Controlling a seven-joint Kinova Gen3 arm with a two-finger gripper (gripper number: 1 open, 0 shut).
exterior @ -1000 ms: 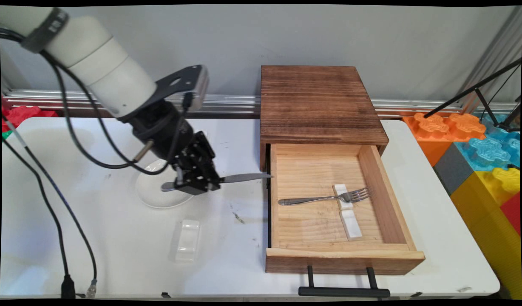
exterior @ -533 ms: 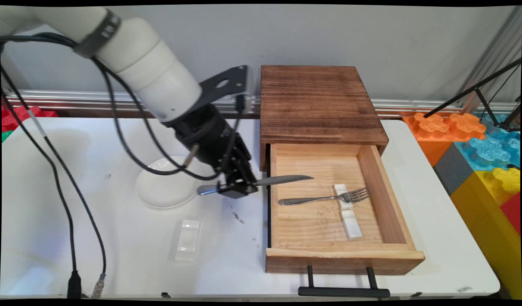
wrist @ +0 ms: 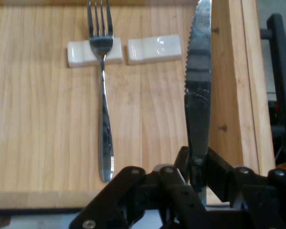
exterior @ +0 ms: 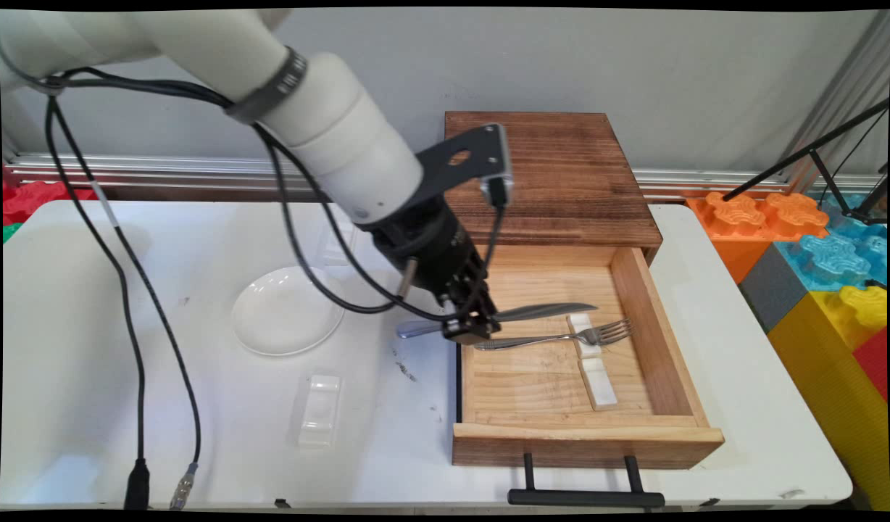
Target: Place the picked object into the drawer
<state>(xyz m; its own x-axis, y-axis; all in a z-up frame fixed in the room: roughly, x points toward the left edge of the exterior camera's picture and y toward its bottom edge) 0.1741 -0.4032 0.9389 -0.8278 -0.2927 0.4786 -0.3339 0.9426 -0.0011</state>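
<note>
The white table (exterior: 198,435) carries a dark-topped wooden cabinet (exterior: 546,174) at its far side, and everything below is placed from this cabinet. Its pale wooden drawer (exterior: 659,341) is pulled fully out toward the near edge, with a black bar handle (exterior: 586,497) on its front.

Over the drawer's left wall, just in front of the cabinet, hangs the black gripper (exterior: 472,328). Its jaws are drawn in narrow and clamp a table knife (exterior: 546,312) near the middle of its length. The knife lies roughly level: the blade reaches right over the drawer's inside, and the handle end sticks out left over the table. In the hand view the gripper (wrist: 199,179) shows the serrated knife (wrist: 199,71) pinched between the two fingers (wrist: 219,174), the blade running past the drawer's inner wall (wrist: 229,76). The part of the knife inside the jaws is hidden by the linkage.

On the drawer floor a fork (exterior: 554,338) lies crosswise, its tines resting on one of two white cutlery rests (exterior: 592,360) set end to end; the other rest is bare. The hand view shows the fork (wrist: 103,95) parallel to the knife and apart from it.

Left of the cabinet, on the table, sits a shallow white plate (exterior: 285,310). Nearer the front edge lies a small clear rectangular holder (exterior: 320,407). Another clear piece behind the plate is partly covered by the arm and hard to make out.
</note>
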